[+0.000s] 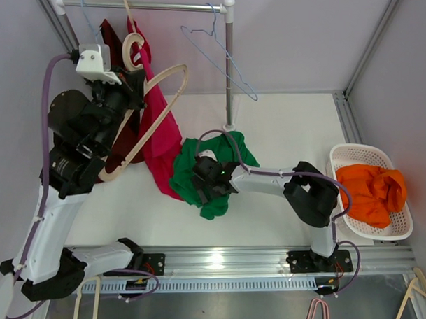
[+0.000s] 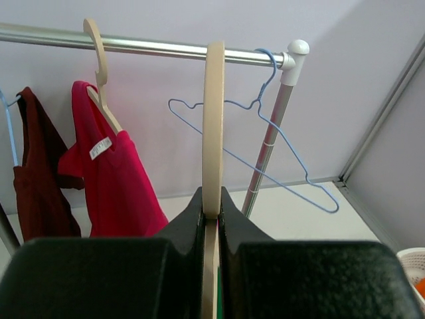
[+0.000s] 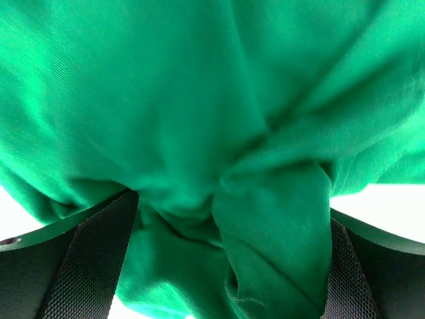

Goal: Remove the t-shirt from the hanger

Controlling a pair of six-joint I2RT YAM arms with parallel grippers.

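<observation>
My left gripper (image 1: 137, 85) is raised near the rail and shut on a cream wooden hanger (image 1: 162, 105). In the left wrist view the hanger (image 2: 214, 119) stands edge-on between the closed jaws of that gripper (image 2: 212, 199). A green t-shirt (image 1: 186, 178) is bunched over the middle of the table, off the cream hanger. My right gripper (image 1: 210, 180) is pushed into it. In the right wrist view the green cloth (image 3: 199, 119) fills the frame. The fingers (image 3: 99, 259) stand wide apart with a thick fold between them, against the right-hand finger.
A red t-shirt (image 1: 159, 133) hangs on another wooden hanger from the rail (image 1: 158, 5), beside a dark red garment (image 1: 110, 33) and an empty blue wire hanger (image 1: 227, 57). The rail's post (image 1: 229, 68) stands behind the green shirt. A white basket (image 1: 353, 154) at right holds an orange garment (image 1: 371, 185).
</observation>
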